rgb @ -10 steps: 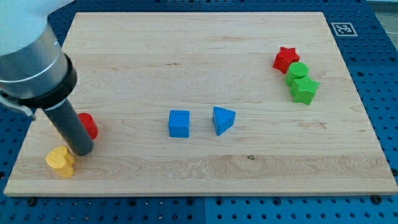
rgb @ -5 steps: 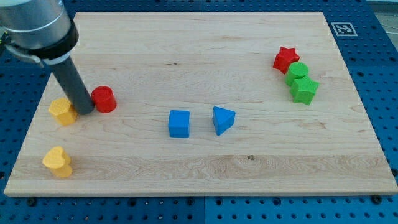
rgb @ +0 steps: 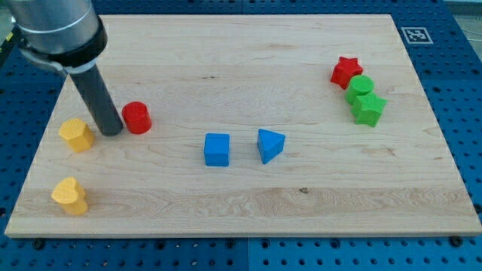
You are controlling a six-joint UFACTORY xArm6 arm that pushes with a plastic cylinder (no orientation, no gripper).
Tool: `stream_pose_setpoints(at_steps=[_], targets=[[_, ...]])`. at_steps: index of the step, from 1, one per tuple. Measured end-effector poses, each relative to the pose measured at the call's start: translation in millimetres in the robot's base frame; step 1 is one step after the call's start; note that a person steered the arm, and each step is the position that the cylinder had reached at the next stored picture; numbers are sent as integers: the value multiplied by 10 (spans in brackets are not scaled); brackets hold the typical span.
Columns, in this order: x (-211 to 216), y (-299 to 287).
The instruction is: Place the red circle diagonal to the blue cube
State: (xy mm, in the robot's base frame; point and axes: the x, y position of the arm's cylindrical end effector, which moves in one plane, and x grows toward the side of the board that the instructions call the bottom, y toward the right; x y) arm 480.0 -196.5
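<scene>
Rod end against the red circle, blue cube off at its 4 o'clock.

My tip, the blunt end of a smooth dark rod under a grey metal collar, holds nothing and sits just at the 9 o'clock side of the red circle, seemingly touching it (a short matte cylinder). A yellow hexagon block lies close at the tip's 9 o'clock, a yellow heart at its 7 o'clock. The blue cube rests mid-board with a blue triangle at its 3 o'clock, apart. Far at 2 o'clock a red star, green circle and green star cluster, touching. All rest on a pale grained wooden board over a blue perforated table.
</scene>
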Motion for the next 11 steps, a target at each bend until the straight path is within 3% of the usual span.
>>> stream_pose_setpoints(at_steps=[1, 4, 11], targets=[[52, 133], [-345, 544], [-727, 489]])
